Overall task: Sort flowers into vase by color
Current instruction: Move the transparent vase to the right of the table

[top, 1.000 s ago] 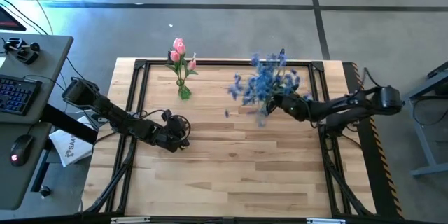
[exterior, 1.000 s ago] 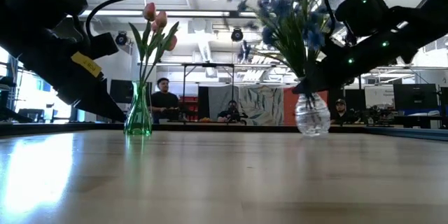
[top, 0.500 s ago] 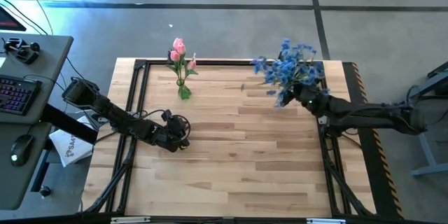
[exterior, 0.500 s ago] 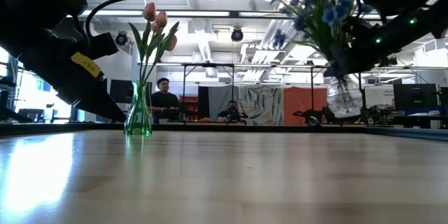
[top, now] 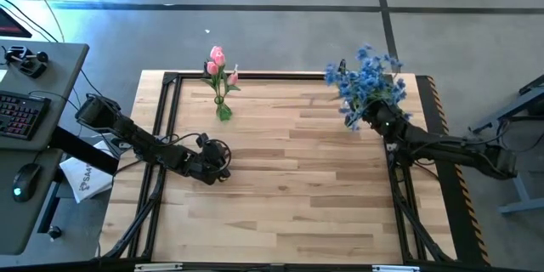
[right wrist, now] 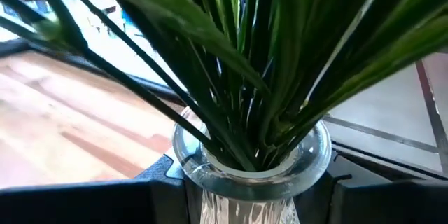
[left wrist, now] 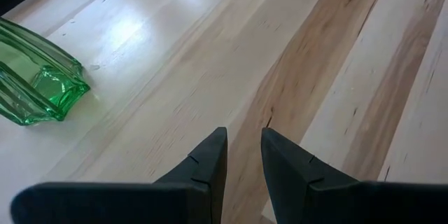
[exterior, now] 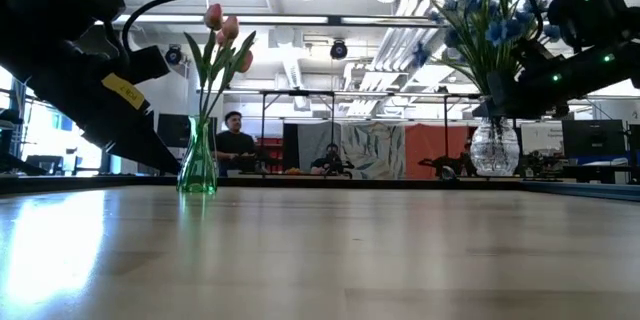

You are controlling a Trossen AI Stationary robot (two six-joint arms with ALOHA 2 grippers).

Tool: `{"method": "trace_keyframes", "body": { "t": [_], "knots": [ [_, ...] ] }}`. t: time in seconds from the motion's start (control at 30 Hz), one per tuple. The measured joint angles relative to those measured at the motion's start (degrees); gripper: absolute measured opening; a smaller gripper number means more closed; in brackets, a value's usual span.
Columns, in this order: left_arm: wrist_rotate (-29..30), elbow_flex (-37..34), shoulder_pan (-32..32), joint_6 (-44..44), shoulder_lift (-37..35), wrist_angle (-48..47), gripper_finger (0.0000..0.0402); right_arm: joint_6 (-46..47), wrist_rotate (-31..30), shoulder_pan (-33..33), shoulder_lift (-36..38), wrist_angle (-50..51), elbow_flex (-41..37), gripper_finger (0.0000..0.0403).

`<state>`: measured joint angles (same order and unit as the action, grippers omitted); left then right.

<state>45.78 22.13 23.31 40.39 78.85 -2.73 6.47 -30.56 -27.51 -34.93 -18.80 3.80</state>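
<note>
A clear glass vase [exterior: 494, 147] full of blue flowers [top: 367, 81] is near the table's far right corner, with my right gripper [top: 378, 121] shut on it. In the low view its base sits slightly above the tabletop. A green glass vase [top: 223, 112] holding pink tulips [exterior: 225, 35] stands on its base near the far edge, left of centre. My left gripper [top: 224, 170] waits low over the wood, on the near side of the green vase [left wrist: 35, 87]. Its fingers are open by a narrow gap and hold nothing. My right gripper holds the clear vase just below the rim of its neck [right wrist: 252, 164], pinched between the two fingers [right wrist: 164, 182], one on each side. The fingers come in about level from the table's right. The vase stays upright with the green stems [right wrist: 245, 77] rising out of it.
Black frame rails [top: 170, 136] run along the table's left, far and right sides. Striped tape marks the right edge [top: 449, 161]. A desk with a keyboard [top: 21, 110] and a mouse stands left of the table. People sit in the room beyond [exterior: 235, 140]. Bare wood fills the table's middle and near half.
My right gripper has lifted the clear vase of blue flowers off the table and carried it toward the table's right edge, then lowered it a little. The vase has stayed upright, and the blossoms have swung along with it.
</note>
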Motion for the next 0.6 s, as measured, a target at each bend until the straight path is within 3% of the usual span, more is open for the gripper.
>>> {"method": "trace_keyframes", "body": {
  "t": [0.33,0.6],
  "knots": [
    [0.04,0.0,0.0,-0.06,0.0,1.64,0.0076,-0.34,3.14,-3.39,-5.43,-3.86,0.0,0.0136],
    [0.04,0.0,0.0,-0.1,0.0,1.67,0.0076,0.1,3.03,-3.39,-13.42,-10.94,0.0,0.0171]
  ]
}}
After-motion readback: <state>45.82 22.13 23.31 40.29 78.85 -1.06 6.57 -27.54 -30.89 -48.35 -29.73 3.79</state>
